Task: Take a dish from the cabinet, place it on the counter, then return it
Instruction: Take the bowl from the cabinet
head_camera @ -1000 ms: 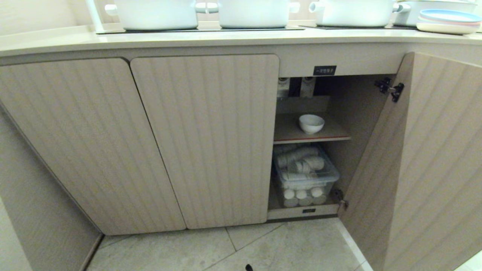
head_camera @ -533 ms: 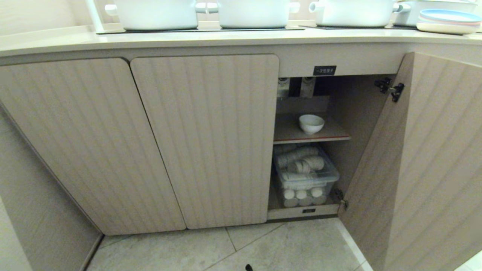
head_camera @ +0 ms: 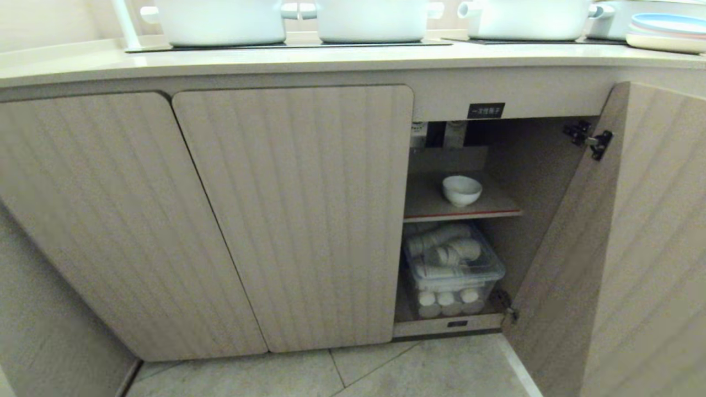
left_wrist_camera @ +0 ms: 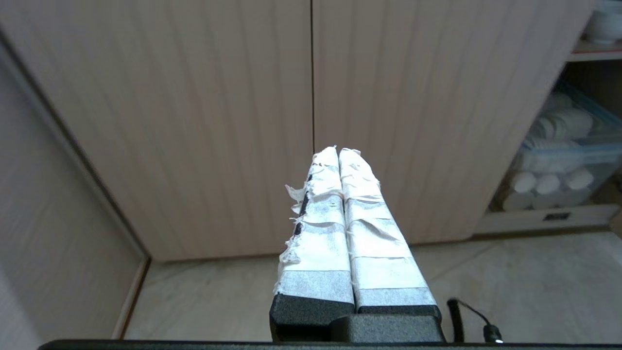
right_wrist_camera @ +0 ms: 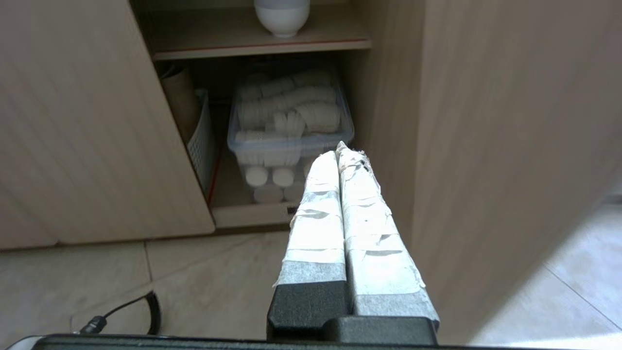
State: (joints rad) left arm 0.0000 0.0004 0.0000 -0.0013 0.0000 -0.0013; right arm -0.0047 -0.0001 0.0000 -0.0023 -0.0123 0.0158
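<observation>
1. At the right gripper [right_wrist_camera: 338, 148]: both tape-wrapped fingers [right_wrist_camera: 318, 214] lie pressed together with no gap, holding nothing. It hangs low before the open compartment, aimed at the lower shelf.
2. Directly beyond the tips: a clear plastic bin [right_wrist_camera: 290, 141] packed with stacked white disposable cups, standing on the cabinet floor; a white ribbed basket [right_wrist_camera: 203, 141] sits just beside it.
3. Above and beyond the gripper: the dish [right_wrist_camera: 282, 17], a small deep white bowl, upright on the red-edged shelf [right_wrist_camera: 262, 46], apart from the walls and with nothing else on that shelf.
4. To the gripper's right: the open fluted door [right_wrist_camera: 486, 136] of the cabinet [head_camera: 543, 182], swung outward on black hinges [head_camera: 587, 138]; a small black label [head_camera: 485, 110] sits above the opening.
5. Farther up: the counter [head_camera: 309, 58], carrying white pots [head_camera: 220, 22] on black cooktop panels and stacked plates [head_camera: 667, 33].
6. Left gripper [left_wrist_camera: 338, 150]: fingers likewise closed together, empty, facing the shut doors well to the left of the dish.
7. Handling judgement: the dish looks rigid, glossy, light and breakable, so probably slippery. A pinch over the rim, one finger inside and one outside, seems the securest hold; the jaws must first spread.
</observation>
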